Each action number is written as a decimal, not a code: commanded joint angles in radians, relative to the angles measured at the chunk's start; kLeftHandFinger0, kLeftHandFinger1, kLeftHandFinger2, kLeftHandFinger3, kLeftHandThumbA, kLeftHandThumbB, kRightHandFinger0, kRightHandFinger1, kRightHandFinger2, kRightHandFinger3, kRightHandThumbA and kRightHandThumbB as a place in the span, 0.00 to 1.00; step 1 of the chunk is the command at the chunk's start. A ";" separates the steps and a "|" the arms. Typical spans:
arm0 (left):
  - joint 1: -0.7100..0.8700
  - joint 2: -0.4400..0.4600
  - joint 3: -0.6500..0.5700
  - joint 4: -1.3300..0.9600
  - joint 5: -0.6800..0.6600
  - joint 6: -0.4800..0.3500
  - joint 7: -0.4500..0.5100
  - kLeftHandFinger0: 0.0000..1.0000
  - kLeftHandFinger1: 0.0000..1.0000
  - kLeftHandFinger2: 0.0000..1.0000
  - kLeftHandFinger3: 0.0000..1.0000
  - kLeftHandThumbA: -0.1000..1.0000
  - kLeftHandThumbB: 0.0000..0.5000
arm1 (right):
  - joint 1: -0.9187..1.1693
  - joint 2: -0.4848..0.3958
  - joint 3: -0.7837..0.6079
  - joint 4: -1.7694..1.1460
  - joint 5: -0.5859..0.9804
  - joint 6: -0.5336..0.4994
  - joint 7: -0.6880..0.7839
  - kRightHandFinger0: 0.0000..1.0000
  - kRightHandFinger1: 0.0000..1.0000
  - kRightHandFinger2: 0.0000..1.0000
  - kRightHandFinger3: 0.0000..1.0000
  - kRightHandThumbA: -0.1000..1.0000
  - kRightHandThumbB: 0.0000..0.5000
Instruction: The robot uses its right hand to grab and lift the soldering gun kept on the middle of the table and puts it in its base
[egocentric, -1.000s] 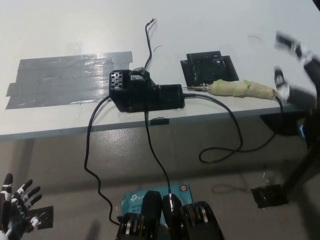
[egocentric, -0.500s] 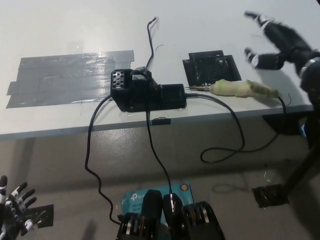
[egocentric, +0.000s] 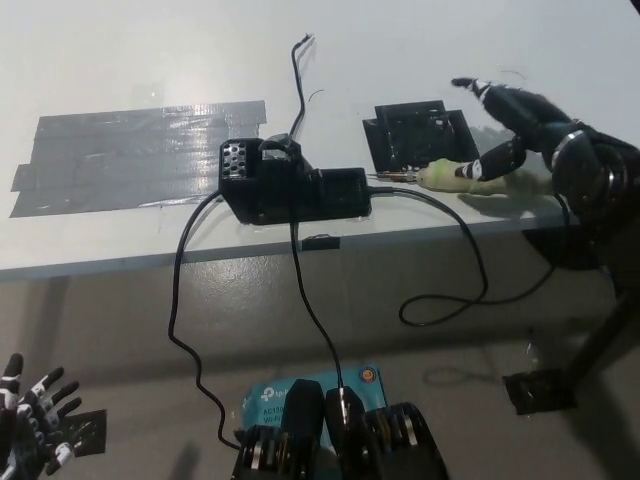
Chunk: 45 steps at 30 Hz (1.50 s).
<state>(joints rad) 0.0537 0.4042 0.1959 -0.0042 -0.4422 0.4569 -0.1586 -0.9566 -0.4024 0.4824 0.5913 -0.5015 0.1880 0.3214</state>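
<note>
A pale yellow-green soldering gun (egocentric: 470, 175), black base (egocentric: 295, 188), and grey tape patch (egocentric: 130, 155) sit on the white tabletop (egocentric: 150, 50).

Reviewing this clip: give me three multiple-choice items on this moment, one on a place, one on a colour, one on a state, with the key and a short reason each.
1. Where does the soldering gun lie?
A. On the table, right of the black base
B. On the floor
C. On the grey tape patch

2. What colour is the gun's wrapped handle?
A. Red
B. Pale yellow-green
C. Blue

3. What is the right hand doing?
A. Resting at the lower left
B. Lifting the gun clear
C. Reaching over the gun's handle, fingers spread

Key: 1 A, its tip points at the base. 2 B, the wrap is pale. 3 C, the gun lies on the table; the left hand rests lower left.
</note>
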 joint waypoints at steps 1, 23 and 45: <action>-0.005 0.036 -0.001 -0.012 -0.006 0.013 -0.042 1.00 1.00 1.00 1.00 1.00 0.01 | -0.048 -0.011 0.011 0.009 -0.048 -0.006 0.017 1.00 1.00 1.00 1.00 0.89 0.41; -0.017 0.051 -0.030 -0.026 0.027 0.013 -0.090 1.00 1.00 1.00 1.00 1.00 0.00 | -0.094 0.019 0.085 0.189 -0.131 -0.044 0.001 1.00 1.00 1.00 1.00 0.63 0.33; -0.021 0.088 -0.087 -0.023 0.037 0.012 -0.185 1.00 1.00 1.00 1.00 1.00 0.20 | 0.029 0.050 0.164 0.251 -0.170 0.019 0.117 1.00 1.00 1.00 1.00 0.55 0.48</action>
<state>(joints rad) 0.0420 0.4512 0.1146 -0.0035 -0.4148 0.4564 -0.3015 -0.9553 -0.3350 0.6211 0.8141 -0.6466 0.1780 0.3547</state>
